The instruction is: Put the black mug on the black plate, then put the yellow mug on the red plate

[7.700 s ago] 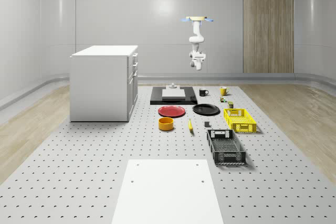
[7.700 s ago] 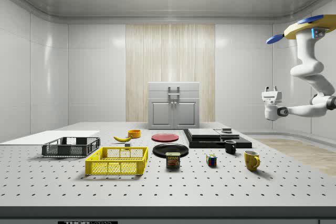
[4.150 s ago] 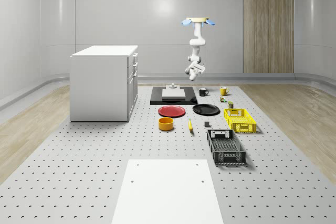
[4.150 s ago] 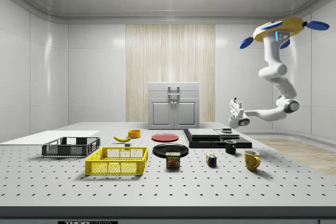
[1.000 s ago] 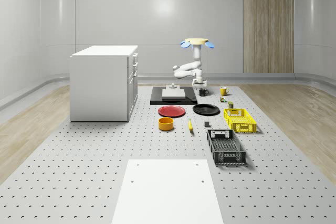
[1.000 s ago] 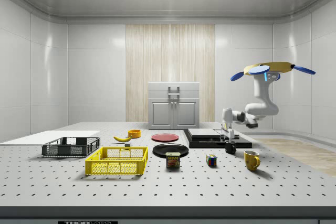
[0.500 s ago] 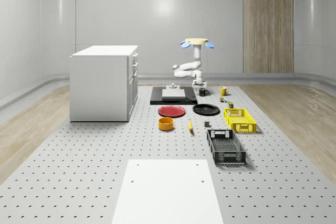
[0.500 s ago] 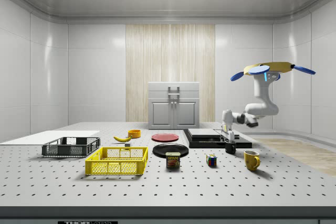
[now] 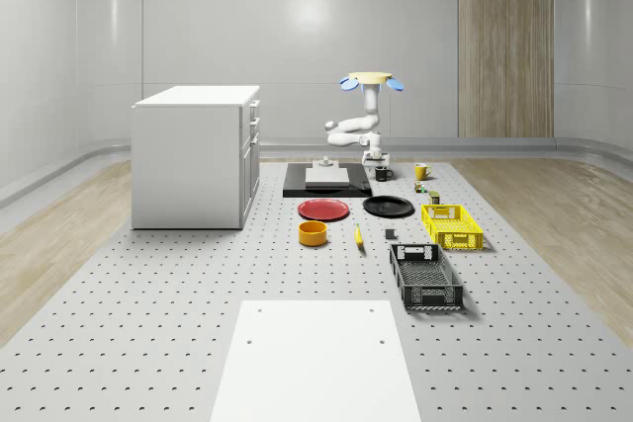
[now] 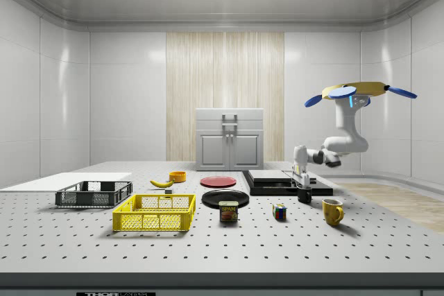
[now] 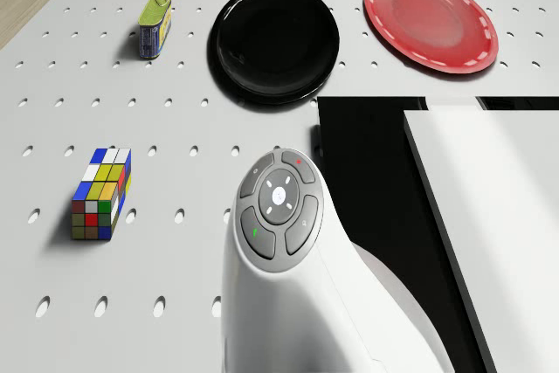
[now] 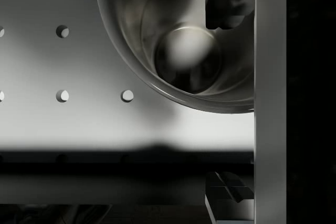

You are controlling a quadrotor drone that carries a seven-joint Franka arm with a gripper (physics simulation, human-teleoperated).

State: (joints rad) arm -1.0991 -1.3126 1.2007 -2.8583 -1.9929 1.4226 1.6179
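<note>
The black mug (image 10: 304, 195) stands on the table beside the black slab, also the black mug (image 9: 382, 174) in the whole-scene view. My drone (image 10: 361, 91) hovers above and behind it, arm bent down. The gripper (image 10: 302, 181) sits just over the mug's rim. In the wrist view the mug (image 12: 184, 51) is seen from above; the gripper (image 12: 226, 100) is open, one fingertip (image 12: 229, 9) over the mug's inside, the other fingertip (image 12: 227, 195) outside the wall. The yellow mug (image 10: 332, 211) stands close by. The black plate (image 11: 274, 41) and red plate (image 11: 430, 19) lie side by side.
A black slab with a grey block (image 9: 326, 180) borders the mug. A Rubik's cube (image 11: 101, 193) and a can (image 11: 154, 25) lie near the plates. A yellow crate (image 9: 452, 225), black crate (image 9: 425, 277), orange bowl (image 9: 313, 233), banana (image 9: 358, 237) and white cabinet (image 9: 196, 155) stand further off.
The drone came down from high above the table's far end and the arm folded down. In the last second the gripper sank slightly onto the black mug's rim.
</note>
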